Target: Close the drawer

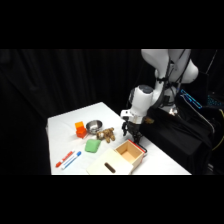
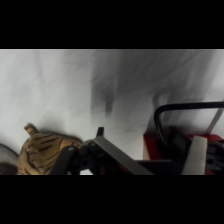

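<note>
The drawer [image 1: 130, 152] stands pulled out of the pale wooden box [image 1: 102, 164], toward the arm's side, its light-wood tray open on top. Its reddish front edge [image 1: 142, 149] faces the arm. My gripper [image 1: 131, 131] hangs just above and behind that front edge, close to it; contact cannot be made out. In the wrist view the red drawer front [image 2: 156, 148] with a dark bar handle [image 2: 186, 106] fills the lower right, and my black linkage [image 2: 107, 156] rises at the bottom.
On the box top lies a dark handle [image 1: 109, 167]. Left of the gripper sit a tiger toy [image 1: 106, 134] [image 2: 44, 152], a metal bowl [image 1: 93, 126], an orange block [image 1: 80, 129], a green block [image 1: 92, 146] and two markers [image 1: 68, 159].
</note>
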Available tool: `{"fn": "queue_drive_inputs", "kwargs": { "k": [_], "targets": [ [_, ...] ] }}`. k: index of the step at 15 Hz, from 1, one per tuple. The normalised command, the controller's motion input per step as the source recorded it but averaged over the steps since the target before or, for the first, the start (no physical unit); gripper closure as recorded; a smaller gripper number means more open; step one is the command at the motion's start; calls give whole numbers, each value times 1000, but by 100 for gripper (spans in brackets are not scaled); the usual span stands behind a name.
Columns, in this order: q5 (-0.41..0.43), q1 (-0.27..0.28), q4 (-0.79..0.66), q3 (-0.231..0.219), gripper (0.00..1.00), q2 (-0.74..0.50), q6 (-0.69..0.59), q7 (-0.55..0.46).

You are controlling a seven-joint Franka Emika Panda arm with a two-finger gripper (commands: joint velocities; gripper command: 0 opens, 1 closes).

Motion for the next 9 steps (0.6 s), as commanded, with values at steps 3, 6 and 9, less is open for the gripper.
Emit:
{"fn": "queue_drive_inputs", "kwargs": {
  "k": [3,6,9],
  "targets": [
    [-158,189,197,-171,0,251,175,187],
    [-134,169,138,-170,0,168,172,152],
    [-26,30,87,-38,0,43,89,29]
  ]
}}
